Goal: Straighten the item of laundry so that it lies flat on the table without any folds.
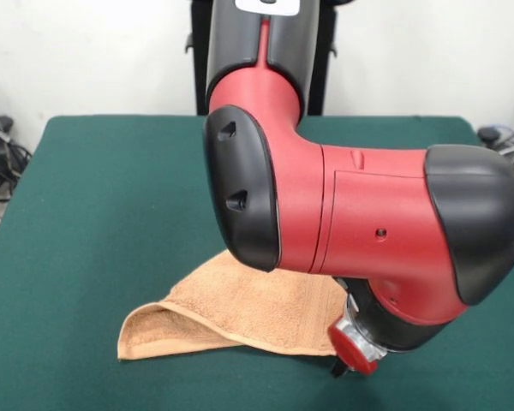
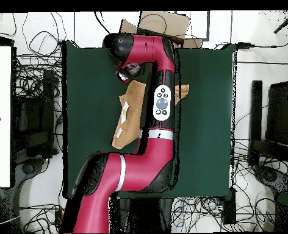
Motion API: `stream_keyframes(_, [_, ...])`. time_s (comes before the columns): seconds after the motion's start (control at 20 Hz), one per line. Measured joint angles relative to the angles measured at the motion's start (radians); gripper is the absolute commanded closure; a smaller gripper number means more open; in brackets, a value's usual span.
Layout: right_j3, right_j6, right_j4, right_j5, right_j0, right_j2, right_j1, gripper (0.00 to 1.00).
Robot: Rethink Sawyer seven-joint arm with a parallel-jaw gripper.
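Observation:
The peach-orange towel (image 1: 240,312) lies crumpled on the green table (image 1: 103,197) near its front edge, with its left corner folded over on itself. My arm hides the towel's far and right parts. In the overhead view the towel (image 2: 131,116) lies partly under the arm, white tags showing on it, and a small bit sticks out on the arm's other side. My gripper (image 1: 349,360) hangs low by the towel's right edge; in the overhead view the gripper (image 2: 126,72) is just past the towel's end. It does not hold the cloth.
The arm's big red and black elbow (image 1: 351,223) fills the middle of the front view. Cables and equipment (image 2: 33,91) lie on the floor round the table. A cardboard box (image 2: 162,24) stands beyond the table's edge opposite the robot's base.

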Motion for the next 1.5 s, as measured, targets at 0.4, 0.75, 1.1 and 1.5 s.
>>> stream_keyframes(0.4, [0.025,0.000,0.031,0.000,-0.001,-0.001,0.013,0.00])
stream_keyframes(0.75, [0.040,0.000,0.040,0.000,-0.005,-0.004,0.015,0.00])
stream_keyframes(1.1, [0.041,0.000,0.042,0.000,-0.006,-0.005,0.015,0.00])
stream_keyframes(1.5, [0.042,0.000,0.042,0.000,-0.006,-0.005,0.018,1.00])
